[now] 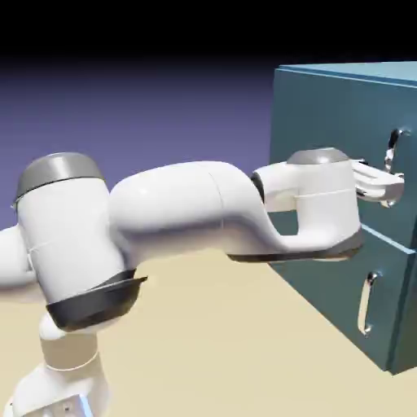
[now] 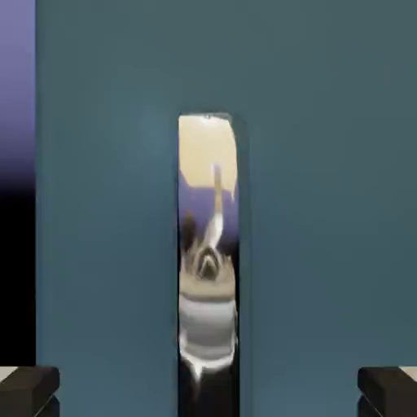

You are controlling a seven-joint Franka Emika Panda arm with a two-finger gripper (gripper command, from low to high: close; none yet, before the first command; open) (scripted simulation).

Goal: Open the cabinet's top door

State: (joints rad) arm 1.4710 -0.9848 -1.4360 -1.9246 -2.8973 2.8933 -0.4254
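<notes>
- The top door (image 1: pixel 342 138) is the upper of two teal-blue panels on the front of the cabinet (image 1: pixel 326 269), at the exterior view's right; it looks flush with the cabinet's front, with no gap that I can make out.
- One vertical silver bar handle (image 1: pixel 394 151) sits on the top door near its right side. In the hand view this same handle (image 2: pixel 208 261) runs down the middle of the frame, mirror-bright, with flat teal door (image 2: pixel 326 204) on both sides of it.
- One gripper (image 1: pixel 389 186) reaches level toward that handle, its tip right at the handle's lower part; whether it touches cannot be told.
- Two dark fingertips (image 2: pixel 28 389) show at the hand view's bottom corners, well apart, with the handle between them and clear of both: the jaws stand wide and hold nothing.
- The lower panel (image 1: pixel 391 301) carries its own single silver handle (image 1: pixel 368 303), so there are two handles in all.
- One white arm (image 1: pixel 187 212) stretches from the lower left across to the cabinet.
- The cabinet stands on a tan table (image 1: pixel 228 350), before a blue-violet backdrop (image 1: pixel 147 114).
</notes>
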